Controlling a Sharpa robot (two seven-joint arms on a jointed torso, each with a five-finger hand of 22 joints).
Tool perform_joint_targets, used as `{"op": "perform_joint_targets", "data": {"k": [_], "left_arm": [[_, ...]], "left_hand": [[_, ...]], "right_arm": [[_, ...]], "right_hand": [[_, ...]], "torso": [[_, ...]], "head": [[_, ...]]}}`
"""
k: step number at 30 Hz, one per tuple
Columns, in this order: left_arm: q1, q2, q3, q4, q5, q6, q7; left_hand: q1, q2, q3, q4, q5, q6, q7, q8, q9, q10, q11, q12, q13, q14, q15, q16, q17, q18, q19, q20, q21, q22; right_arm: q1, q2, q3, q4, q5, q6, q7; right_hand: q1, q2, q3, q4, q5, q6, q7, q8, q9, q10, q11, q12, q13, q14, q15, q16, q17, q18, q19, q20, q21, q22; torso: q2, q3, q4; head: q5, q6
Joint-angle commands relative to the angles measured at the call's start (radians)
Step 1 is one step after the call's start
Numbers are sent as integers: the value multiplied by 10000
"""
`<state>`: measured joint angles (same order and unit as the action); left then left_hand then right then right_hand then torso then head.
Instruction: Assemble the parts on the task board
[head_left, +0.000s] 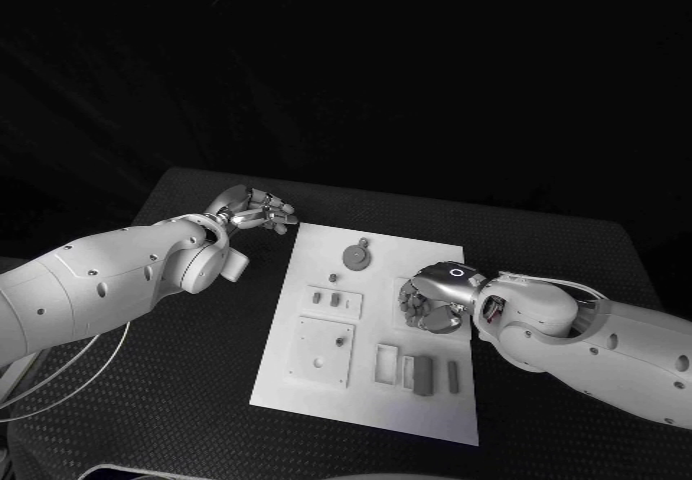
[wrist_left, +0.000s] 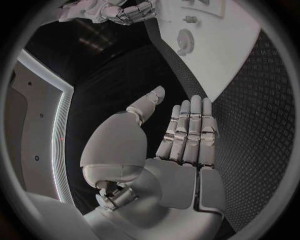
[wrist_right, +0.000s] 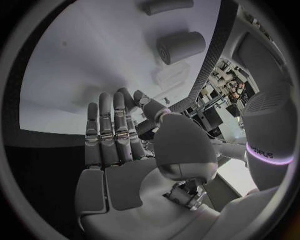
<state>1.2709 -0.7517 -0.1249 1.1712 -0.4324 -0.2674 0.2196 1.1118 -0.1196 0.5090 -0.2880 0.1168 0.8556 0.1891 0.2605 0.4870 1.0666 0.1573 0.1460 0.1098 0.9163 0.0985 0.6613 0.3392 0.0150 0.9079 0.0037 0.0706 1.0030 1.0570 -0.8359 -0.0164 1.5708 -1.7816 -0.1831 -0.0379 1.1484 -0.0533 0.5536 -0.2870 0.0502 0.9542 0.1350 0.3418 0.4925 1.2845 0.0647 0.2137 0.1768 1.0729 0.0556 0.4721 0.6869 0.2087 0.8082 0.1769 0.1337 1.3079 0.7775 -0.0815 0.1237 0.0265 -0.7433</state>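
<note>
Hiding part of the task board (head_left: 325, 400): right hand (head_left: 437, 298), nothing visibly held.

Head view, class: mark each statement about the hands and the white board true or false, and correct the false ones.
1. The left hand holds a part. False: it holds nothing and is off the task board, over the table.
2. The right hand is over the board's right side. True.
3. A round gear lies near the board's far end. True.
4. The board is black. False: it is white.
</note>
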Motion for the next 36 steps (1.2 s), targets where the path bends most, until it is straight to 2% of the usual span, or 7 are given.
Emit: {"op": "perform_joint_targets", "data": {"k": [1, 5, 13, 19, 23, 31, 36], "left_arm": [[5, 14, 7, 21, 46, 94, 72], [5, 20, 7, 17, 46, 96, 79], [5, 4, 7, 13, 46, 88, 81], [5, 8, 7, 11, 46, 87, 81], [5, 15, 7, 11, 46, 85, 84], [6, 6, 7, 35, 46, 85, 85], [7, 38, 8, 51, 46, 83, 84]], "left_hand": [[-29, 90, -51, 12, 60, 7, -26, 66, -16, 11, -24, 41, -11, -58, 29, -67, 14, 13, -71, -22, -37, -16], [-29, 90, -51, 11, 60, 7, -26, 67, -17, 10, -24, 42, -12, -59, 30, -71, 18, 13, -73, -22, -37, -18], [-32, 92, -52, 11, 59, 5, -26, 67, -18, 8, -23, 43, -15, -60, 31, -77, 26, 14, -76, -20, -36, -21], [-33, 91, -52, 10, 59, 4, -25, 67, -20, 7, -22, 44, -18, -60, 32, -82, 31, 14, -78, -20, -35, -22], [-33, 91, -53, 9, 59, 4, -25, 68, -20, 5, -22, 44, -19, -60, 32, -84, 35, 14, -79, -20, -34, -24], [-33, 90, -53, 7, 59, 2, -25, 68, -22, 3, -21, 46, -22, -59, 33, -91, 43, 15, -81, -19, -33, -26], [-36, 89, -55, 8, 57, 0, -24, 68, -23, 2, -21, 47, -25, -59, 34, -96, 50, 16, -83, -18, -32, -28]], "right_arm": [[-25, 28, -2, 66, -188, -301, 54], [-27, 18, -2, 93, -216, -345, 21], [-23, -149, 15, 361, 31, -386, -17], [90, -268, 222, 781, 232, -640, 53], [178, -221, 259, 949, 659, -742, 206], [177, 569, 261, 872, 1232, -625, 644], [132, 1350, 229, 636, 1344, -585, 795]], "right_hand": [[0, 206, -21, -42, -7, 210, -83, 112, 56, 190, -61, 96, 82, 183, -71, 117, 94, 123, 177, -14, 86, 211], [3, 350, -75, -47, -7, 409, -177, 190, 112, 387, -155, 175, 201, 368, -173, 227, 224, 190, 387, -32, 132, 205], [31, 376, -121, -52, -7, 509, -226, 221, 154, 484, -204, 203, 295, 457, -228, 280, 332, 234, 511, -39, 136, 195], [46, 373, -129, -55, -7, 525, -234, 223, 163, 499, -213, 204, 318, 471, -237, 287, 358, 243, 536, -40, 133, 193], [52, 372, -134, -54, -7, 534, -237, 224, 167, 506, -217, 204, 330, 480, -242, 291, 372, 248, 551, -40, 132, 193], [65, 412, -136, -56, -6, 517, -229, 204, 170, 489, -212, 181, 351, 460, -240, 274, 396, 251, 549, -34, 106, 184], [65, 458, -144, -58, -6, 501, -220, 188, 173, 480, -207, 165, 369, 448, -235, 262, 417, 250, 546, -26, 85, 179]], "torso": [[2, 6, -5], [2, 6, -3], [-7, -1, 0], [-16, -15, 7], [-13, -16, 10], [-4, -19, -32], [-2, -18, -6]], "head": [[0, -11], [1, -15], [31, -20], [48, -9], [100, -12], [211, 3], [219, 1]]}}
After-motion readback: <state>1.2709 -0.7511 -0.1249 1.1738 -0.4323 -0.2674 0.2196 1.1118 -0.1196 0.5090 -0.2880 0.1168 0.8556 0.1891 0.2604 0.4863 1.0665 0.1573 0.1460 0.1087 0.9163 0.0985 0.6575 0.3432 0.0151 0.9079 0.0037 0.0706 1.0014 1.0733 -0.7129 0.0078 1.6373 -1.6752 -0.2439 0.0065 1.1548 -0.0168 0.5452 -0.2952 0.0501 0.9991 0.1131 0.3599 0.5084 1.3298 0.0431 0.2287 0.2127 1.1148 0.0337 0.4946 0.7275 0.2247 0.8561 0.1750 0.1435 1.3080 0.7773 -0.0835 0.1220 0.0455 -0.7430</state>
